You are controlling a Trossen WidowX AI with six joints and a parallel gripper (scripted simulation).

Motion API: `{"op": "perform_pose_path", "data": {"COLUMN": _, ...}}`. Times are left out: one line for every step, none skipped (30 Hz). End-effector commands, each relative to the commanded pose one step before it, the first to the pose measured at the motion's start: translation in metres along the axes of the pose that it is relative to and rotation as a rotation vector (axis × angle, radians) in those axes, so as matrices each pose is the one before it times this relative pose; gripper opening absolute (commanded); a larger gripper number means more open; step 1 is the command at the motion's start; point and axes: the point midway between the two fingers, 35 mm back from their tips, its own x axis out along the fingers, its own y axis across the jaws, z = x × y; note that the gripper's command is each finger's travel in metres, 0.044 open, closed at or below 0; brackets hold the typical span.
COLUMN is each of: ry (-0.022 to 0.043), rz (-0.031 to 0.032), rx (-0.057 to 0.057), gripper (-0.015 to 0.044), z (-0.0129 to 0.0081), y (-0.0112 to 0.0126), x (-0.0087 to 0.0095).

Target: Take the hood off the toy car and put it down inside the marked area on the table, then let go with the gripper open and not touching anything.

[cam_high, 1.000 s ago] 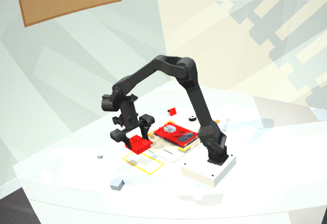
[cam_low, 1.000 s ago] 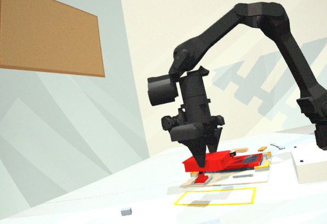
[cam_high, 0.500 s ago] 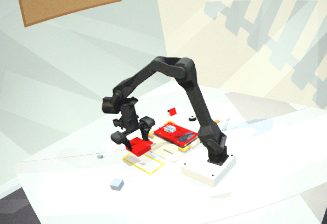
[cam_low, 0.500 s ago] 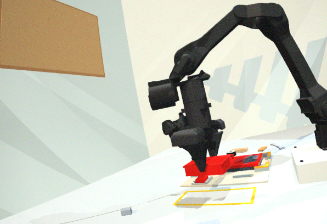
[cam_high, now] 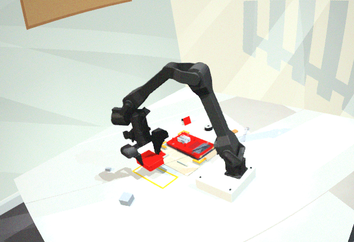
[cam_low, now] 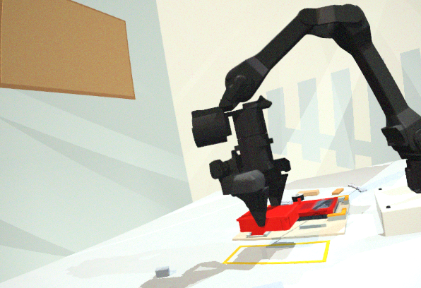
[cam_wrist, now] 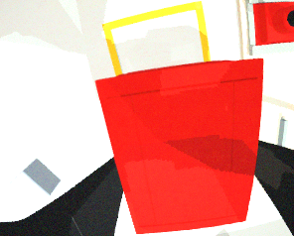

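Wrist view has the red hood (cam_wrist: 186,144) filling most of the picture, with the dark fingers pressed against its two long sides. The gripper (cam_high: 148,158) stands fairly wide, closed on the hood and carrying it — one finger on each side, tips pointing down. Just beyond the hood's far edge lies the far end of the yellow outlined area (cam_wrist: 157,36) on the table (cam_high: 267,196); the hood hides much of that outline in this view. From the exterior view, the hood (cam_low: 268,219) sits low under the gripper (cam_low: 270,210), over the beige board (cam_low: 318,229), with the yellow outline (cam_low: 279,252) in front of it. Whether the hood touches the board cannot be told. Behind the gripper sits the rest of the toy car (cam_high: 191,143) — red, with a small grey block on top. Two small grey cubes (cam_high: 126,198) lie on the table, well apart from the fingers.
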Motion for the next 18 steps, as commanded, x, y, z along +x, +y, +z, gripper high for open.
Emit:
{"op": "perform_pose_path", "data": {"ry": -0.00158, "rz": -0.00152, "rx": 0.0048, "gripper": 0.0000, "z": 0.00019, "y": -0.00023, "x": 0.00292}}
{"op": "perform_pose_path", "data": {"ry": 0.00000, "rz": 0.00000, "rx": 0.0000, "gripper": 0.0000, "z": -0.00001, "y": 0.00000, "x": 0.00069}}
{"op": "perform_pose_path", "data": {"ry": 0.00000, "rz": 0.00000, "rx": 0.0000, "gripper": 0.0000, "z": -0.00001, "y": 0.00000, "x": 0.00069}}
{"op": "perform_pose_path", "data": {"ry": 0.00000, "rz": 0.00000, "rx": 0.0000, "gripper": 0.0000, "z": -0.00001, "y": 0.00000, "x": 0.00068}}
{"op": "perform_pose_path", "data": {"ry": 0.00000, "rz": 0.00000, "rx": 0.0000, "gripper": 0.0000, "z": -0.00001, "y": -0.00001, "x": 0.00068}}
{"op": "perform_pose_path", "data": {"ry": 0.00000, "rz": 0.00000, "rx": 0.0000, "gripper": 0.0000, "z": -0.00001, "y": -0.00001, "x": 0.00068}}
{"op": "perform_pose_path", "data": {"ry": 0.00000, "rz": 0.00000, "rx": 0.0000, "gripper": 0.0000, "z": -0.00001, "y": -0.00001, "x": 0.00068}}
{"op": "perform_pose_path", "data": {"ry": 0.00000, "rz": 0.00000, "rx": 0.0000, "gripper": 0.0000, "z": -0.00002, "y": -0.00001, "x": 0.00068}}
{"op": "perform_pose_path", "data": {"ry": 0.00000, "rz": 0.00000, "rx": 0.0000, "gripper": 0.0000, "z": -0.00002, "y": -0.00001, "x": 0.00068}}
{"op": "perform_pose_path", "data": {"ry": 0.00000, "rz": 0.00000, "rx": 0.0000, "gripper": 0.0000, "z": -0.00002, "y": -0.00001, "x": 0.00068}}
{"op": "perform_pose_path", "data": {"ry": 0.00000, "rz": 0.00000, "rx": 0.0000, "gripper": 0.0000, "z": -0.00002, "y": -0.00001, "x": 0.00068}}
{"op": "perform_pose_path", "data": {"ry": 0.00000, "rz": 0.00000, "rx": 0.0000, "gripper": 0.0000, "z": -0.00002, "y": -0.00001, "x": 0.00068}}
{"op": "perform_pose_path", "data": {"ry": 0.00000, "rz": 0.00000, "rx": 0.0000, "gripper": 0.0000, "z": -0.00002, "y": -0.00001, "x": 0.00068}}
{"op": "perform_pose_path", "data": {"ry": 0.00000, "rz": 0.00000, "rx": 0.0000, "gripper": 0.0000, "z": -0.00002, "y": -0.00001, "x": 0.00068}}
{"op": "perform_pose_path", "data": {"ry": 0.00000, "rz": 0.00000, "rx": 0.0000, "gripper": 0.0000, "z": -0.00003, "y": -0.00001, "x": 0.00068}}
{"op": "perform_pose_path", "data": {"ry": 0.00001, "rz": 0.00000, "rx": 0.0000, "gripper": 0.0000, "z": -0.00003, "y": -0.00001, "x": 0.00068}}
{"op": "perform_pose_path", "data": {"ry": 0.00001, "rz": 0.00000, "rx": 0.0000, "gripper": 0.0000, "z": -0.00003, "y": -0.00002, "x": 0.00068}}
{"op": "perform_pose_path", "data": {"ry": 0.00001, "rz": 0.00000, "rx": 0.0000, "gripper": 0.0000, "z": -0.00003, "y": -0.00002, "x": 0.00070}}
